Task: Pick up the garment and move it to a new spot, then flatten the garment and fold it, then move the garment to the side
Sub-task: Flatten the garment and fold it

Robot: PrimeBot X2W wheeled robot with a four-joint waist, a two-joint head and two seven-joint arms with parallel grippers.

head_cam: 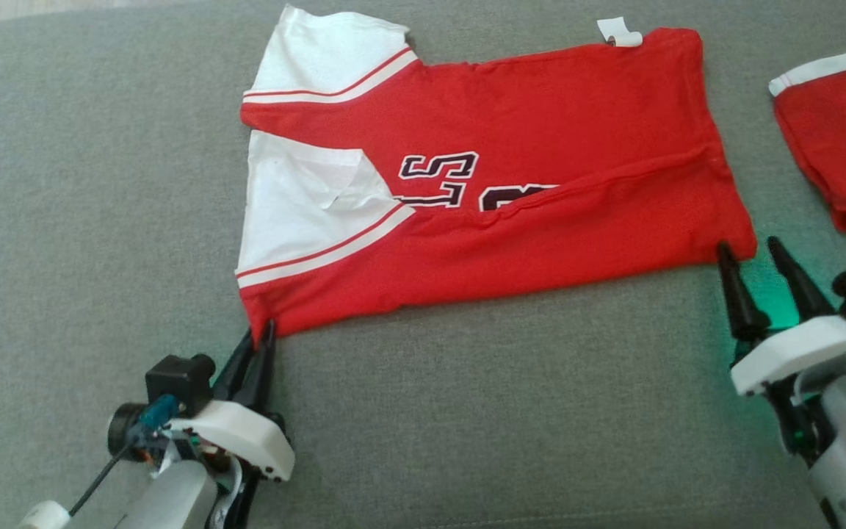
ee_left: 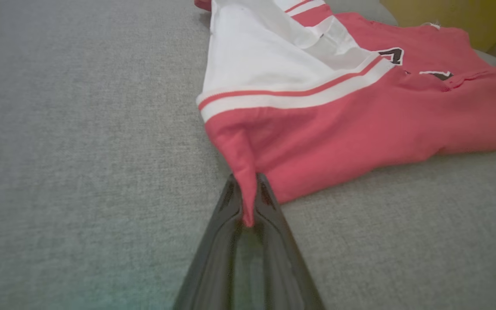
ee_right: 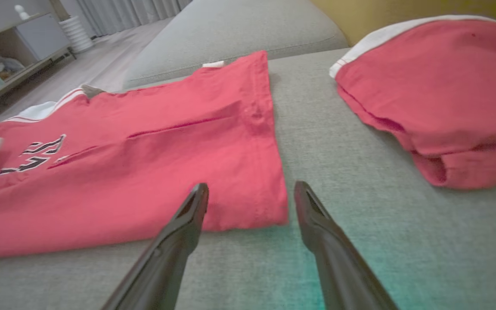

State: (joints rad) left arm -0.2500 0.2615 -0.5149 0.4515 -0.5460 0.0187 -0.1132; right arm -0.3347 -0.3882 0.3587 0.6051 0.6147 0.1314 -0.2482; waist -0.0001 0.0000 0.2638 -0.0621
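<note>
The garment (head_cam: 540, 147) is a red jersey with white sleeves and dark lettering, lying partly folded on the grey couch seat (head_cam: 467, 411). My left gripper (head_cam: 261, 332) is shut on the garment's near left corner (ee_left: 243, 181), and the red cloth is pinched between the fingers in the left wrist view. My right gripper (head_cam: 750, 253) stands open at the near right corner (ee_right: 269, 206), its fingertips straddling the hem edge without closing on it. The left finger (ee_right: 192, 211) overlaps the red cloth; the right finger (ee_right: 312, 215) is over bare cushion.
A second red and white garment (head_cam: 841, 139) lies folded at the right edge of the couch, close to my right arm. A white tag (head_cam: 617, 33) sticks out at the jersey's far hem. Floor and a cabinet (ee_right: 11, 56) show beyond the couch.
</note>
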